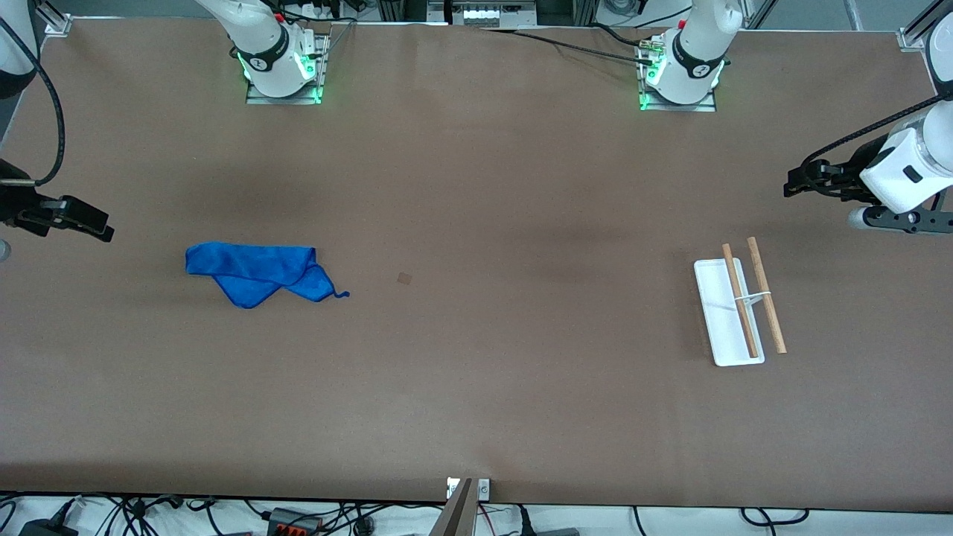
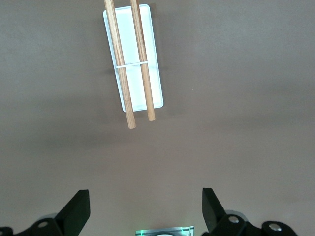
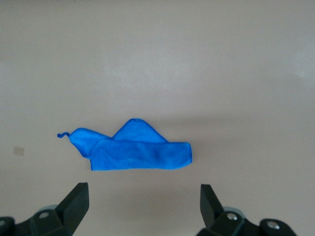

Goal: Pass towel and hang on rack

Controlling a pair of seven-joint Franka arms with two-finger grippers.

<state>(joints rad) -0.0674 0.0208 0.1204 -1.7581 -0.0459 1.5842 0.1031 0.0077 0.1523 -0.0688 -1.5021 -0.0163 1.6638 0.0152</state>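
The blue towel [image 1: 257, 272] lies crumpled flat on the brown table toward the right arm's end, its thin loop [image 1: 342, 295] trailing toward the table's middle. In the right wrist view the towel [image 3: 140, 153] lies just off my open right gripper [image 3: 143, 194], which holds nothing. That gripper [image 1: 100, 227] hovers over the table's end beside the towel. The rack [image 1: 715, 298], a white tray with two wooden rods [image 1: 767, 294], stands toward the left arm's end. My left gripper [image 1: 800, 182] hangs open and empty over the table near it. The left wrist view shows the rack [image 2: 126, 44] off its gripper [image 2: 146, 196].
A small brown square mark [image 1: 404, 278] sits on the table between towel and rack. The arm bases [image 1: 283, 67] [image 1: 679, 74] stand at the table's edge farthest from the front camera. Cables run along the nearest edge.
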